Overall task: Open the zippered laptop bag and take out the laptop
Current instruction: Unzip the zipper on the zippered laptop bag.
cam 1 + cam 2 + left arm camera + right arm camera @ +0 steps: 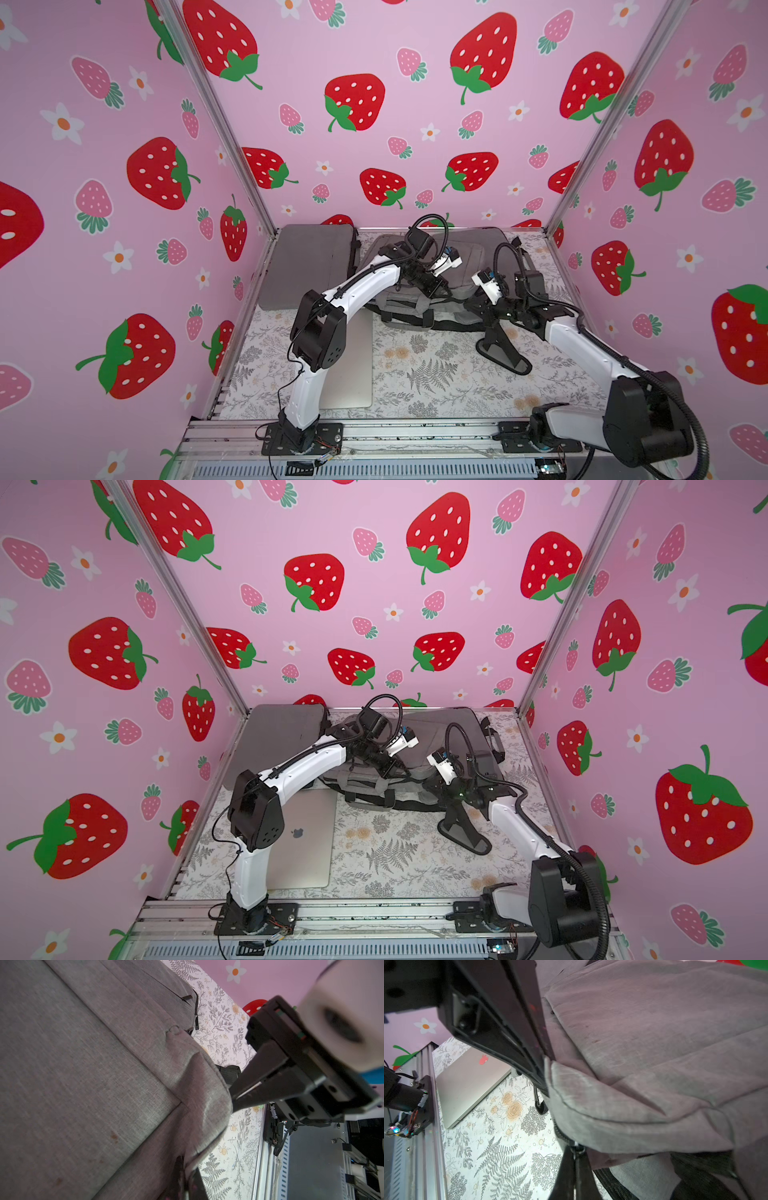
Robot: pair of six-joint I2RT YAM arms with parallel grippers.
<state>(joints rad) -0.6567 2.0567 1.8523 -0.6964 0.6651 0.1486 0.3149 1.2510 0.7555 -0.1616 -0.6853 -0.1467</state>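
The grey zippered laptop bag point(469, 257) point(436, 729) lies flat at the back middle of the table. My left gripper point(446, 291) point(187, 1167) is shut, pinching a fold of the bag's fabric point(199, 1122) at its front edge. Just right of it, my right gripper point(469, 301) point(574, 1150) is shut on the small metal zipper pull point(576, 1146) at the bag's corner, where the zipper track point(559, 1130) runs. A closed silver laptop point(307, 845) point(471, 1084) lies on the table at the front left, outside the bag. The bag's inside is hidden.
A second grey bag point(307, 262) lies at the back left. The bag's grey handles point(399, 307) and its black shoulder strap with pad point(503, 353) trail forward onto the floral tablecloth point(436, 374). Pink strawberry walls enclose three sides.
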